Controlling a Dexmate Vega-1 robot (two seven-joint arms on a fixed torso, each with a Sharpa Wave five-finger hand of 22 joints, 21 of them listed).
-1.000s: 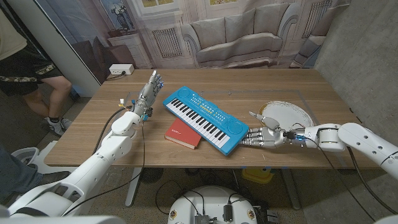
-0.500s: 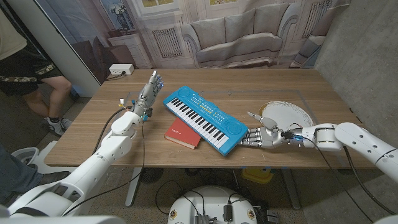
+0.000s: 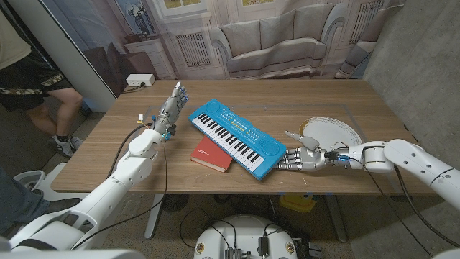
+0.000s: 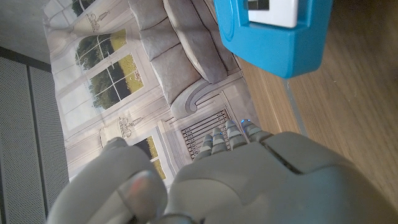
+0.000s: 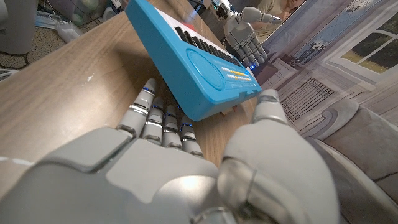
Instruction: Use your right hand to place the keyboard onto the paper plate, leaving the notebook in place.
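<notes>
Blue toy keyboard (image 3: 236, 137) mid-table, one end propped on the red notebook (image 3: 212, 155). Right hand (image 3: 298, 159) open at its near end, fingers sliding under, thumb raised; nothing gripped. Best to close firmly, lift clear of the notebook, then swing toward the paper plate (image 3: 332, 132). Left hand (image 3: 172, 103) open, upright, idle.

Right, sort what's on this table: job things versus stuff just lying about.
Job:
- blue keyboard, one end propped on the notebook
- paper plate
- red notebook, to stay put
- right hand, fingers at the keyboard's near end

Lying about:
- white power strip at the far corner
- left hand, idle, upright
</notes>
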